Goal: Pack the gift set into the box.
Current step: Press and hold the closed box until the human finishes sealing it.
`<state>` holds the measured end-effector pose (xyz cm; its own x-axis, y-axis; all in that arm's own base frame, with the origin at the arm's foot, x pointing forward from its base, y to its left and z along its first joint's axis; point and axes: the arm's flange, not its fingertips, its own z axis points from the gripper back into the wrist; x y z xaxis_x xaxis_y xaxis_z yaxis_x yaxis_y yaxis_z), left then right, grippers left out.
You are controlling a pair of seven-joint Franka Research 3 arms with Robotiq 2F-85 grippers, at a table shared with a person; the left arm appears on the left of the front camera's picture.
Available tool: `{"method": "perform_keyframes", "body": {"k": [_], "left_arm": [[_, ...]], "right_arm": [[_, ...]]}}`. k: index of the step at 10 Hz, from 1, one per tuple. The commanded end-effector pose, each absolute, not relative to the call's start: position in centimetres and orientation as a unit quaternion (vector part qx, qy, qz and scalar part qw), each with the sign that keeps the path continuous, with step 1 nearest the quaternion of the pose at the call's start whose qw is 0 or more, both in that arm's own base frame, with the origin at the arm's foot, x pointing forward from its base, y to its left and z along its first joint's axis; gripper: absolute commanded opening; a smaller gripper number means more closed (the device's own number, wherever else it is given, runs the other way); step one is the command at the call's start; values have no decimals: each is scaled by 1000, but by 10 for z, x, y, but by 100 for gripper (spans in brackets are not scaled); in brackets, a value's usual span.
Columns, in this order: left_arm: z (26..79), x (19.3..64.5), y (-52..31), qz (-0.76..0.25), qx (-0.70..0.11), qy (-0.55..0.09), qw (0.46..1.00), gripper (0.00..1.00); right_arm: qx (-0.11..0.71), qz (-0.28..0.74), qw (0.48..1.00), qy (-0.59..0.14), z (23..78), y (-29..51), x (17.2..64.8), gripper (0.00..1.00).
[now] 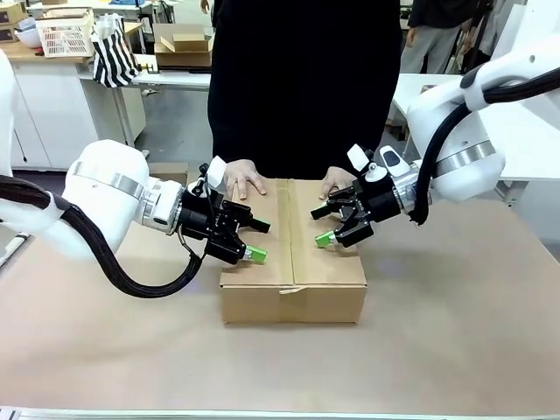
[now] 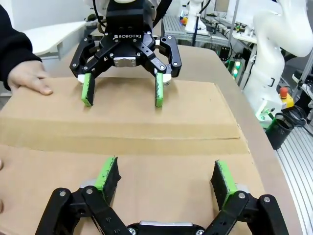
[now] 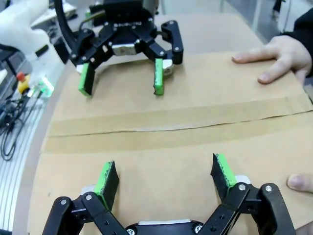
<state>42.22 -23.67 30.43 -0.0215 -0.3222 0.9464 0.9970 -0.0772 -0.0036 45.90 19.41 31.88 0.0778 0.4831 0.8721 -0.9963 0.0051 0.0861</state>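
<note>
Box (image 1: 293,262) sits mid-table (image 1: 455,350), top flaps folded shut, meeting along a centre seam; a strip of tape shows on the near edge at the seam. Gift set not visible in any view; cannot tell where it is.

Left gripper (image 1: 255,238) hangs over the left flap, fingers spread wide, green pads apart, nothing between them. In the left wrist view its own pads (image 2: 106,175) stand just above the cardboard, either side of bare flap; contact with the flap cannot be told.

Right gripper (image 1: 325,226) hangs over the right flap, likewise spread, gripping nothing. Right wrist view: pads (image 3: 224,169) just above the flap surface, seam lying between the two grippers. The grippers face each other across the seam, well apart.

Person stands at the far side of the table. Both hands lie flat on the far edge of the box top: one hand (image 1: 245,180) on the left flap, near the left gripper; the other hand (image 1: 337,181) on the right flap, just behind the right gripper.
</note>
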Motion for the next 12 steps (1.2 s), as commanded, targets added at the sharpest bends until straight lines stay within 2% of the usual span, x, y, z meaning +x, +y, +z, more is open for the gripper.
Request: {"method": "perform_keyframes", "body": {"k": [1, 12], "left_arm": [[302, 418, -238, -600, -431, -394, 547, 100], [302, 418, -238, -600, -431, -394, 547, 100]], "right_arm": [[391, 586, 626, -335, 315, 194, 457, 100], [391, 586, 626, -335, 315, 194, 457, 100]]}}
